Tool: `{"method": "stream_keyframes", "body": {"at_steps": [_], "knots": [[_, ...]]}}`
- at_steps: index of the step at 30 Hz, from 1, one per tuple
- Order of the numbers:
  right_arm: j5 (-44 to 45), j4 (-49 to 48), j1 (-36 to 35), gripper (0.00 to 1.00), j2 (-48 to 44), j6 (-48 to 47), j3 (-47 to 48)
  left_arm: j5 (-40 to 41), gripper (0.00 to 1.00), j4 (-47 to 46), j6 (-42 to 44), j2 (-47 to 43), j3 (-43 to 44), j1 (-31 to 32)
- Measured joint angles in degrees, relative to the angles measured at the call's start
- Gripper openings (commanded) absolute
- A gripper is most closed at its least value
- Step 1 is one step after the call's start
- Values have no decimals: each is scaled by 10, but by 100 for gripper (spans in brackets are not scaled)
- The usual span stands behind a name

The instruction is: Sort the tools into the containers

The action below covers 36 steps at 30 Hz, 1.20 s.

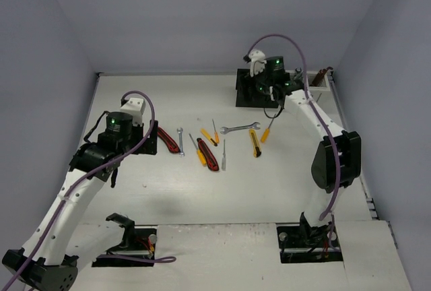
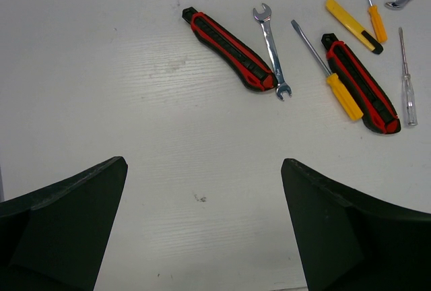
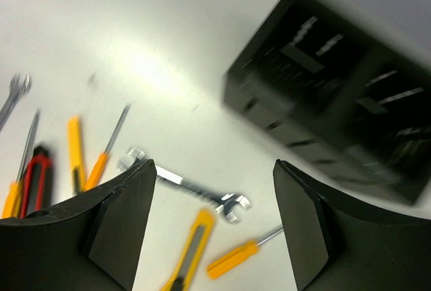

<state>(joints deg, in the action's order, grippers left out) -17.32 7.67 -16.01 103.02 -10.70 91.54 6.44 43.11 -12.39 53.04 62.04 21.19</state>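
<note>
Tools [image 1: 215, 141] lie loose mid-table [image 1: 135, 102], about ten of them in a ragged row.
- Leftmost is a red-black utility knife [image 2: 229, 50]. A small silver wrench [image 2: 271, 52] sits just beside it at its 3 o'clock, the ends nearly touching.
- Next right are an orange-handled screwdriver [image 2: 330, 72] and a second red-black knife [image 2: 360, 82], close together.
- A larger silver wrench [image 3: 185, 184] and a yellow utility knife [image 3: 188, 254] sit toward the row's right end.

Black container [image 1: 250, 90] is at 1 o'clock from the row, well apart; its inside is too dark to read. White container [image 1: 322, 79] is at 2 o'clock, in the far corner, with something reddish standing in it.

Left gripper [image 2: 204, 170] has its jaws spread wide and empty. Overhead, it hovers at the leftmost knife's 9 o'clock. Right gripper [image 3: 214, 166] has its jaws apart with nothing between them. It is raised near the black container, which lies ahead of its fingers; that view is smeared.

Risks, as judged:
- Knife and wrench lie so close that a pinch on one may catch or drag the other.
- The wrenches lie flat on the table, so fingers could skate off them.
- Two arms working one row may crowd each other.
</note>
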Motion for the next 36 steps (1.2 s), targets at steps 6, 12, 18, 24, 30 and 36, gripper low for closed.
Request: {"method": "stream_keyframes", "body": {"at_steps": [6,12,18,24,30,36], "knots": [[-12,44,-38,68,24,-10,-72,-7,97,0,0,-8,0,0],[-10,46,-39,69,83,-16,-77,-12,97,0,0,-14,0,0],[-8,45,-40,69,142,-17,-64,-16,97,0,0,-36,-7,0],[-6,41,-40,67,187,-18,-38,-18,97,0,-1,-44,-13,0],[-6,32,-40,65,199,-15,-28,-20,97,1,-2,-45,-17,0],[-3,1,-40,61,176,9,-72,-20,97,1,-3,-51,-19,0]]}}
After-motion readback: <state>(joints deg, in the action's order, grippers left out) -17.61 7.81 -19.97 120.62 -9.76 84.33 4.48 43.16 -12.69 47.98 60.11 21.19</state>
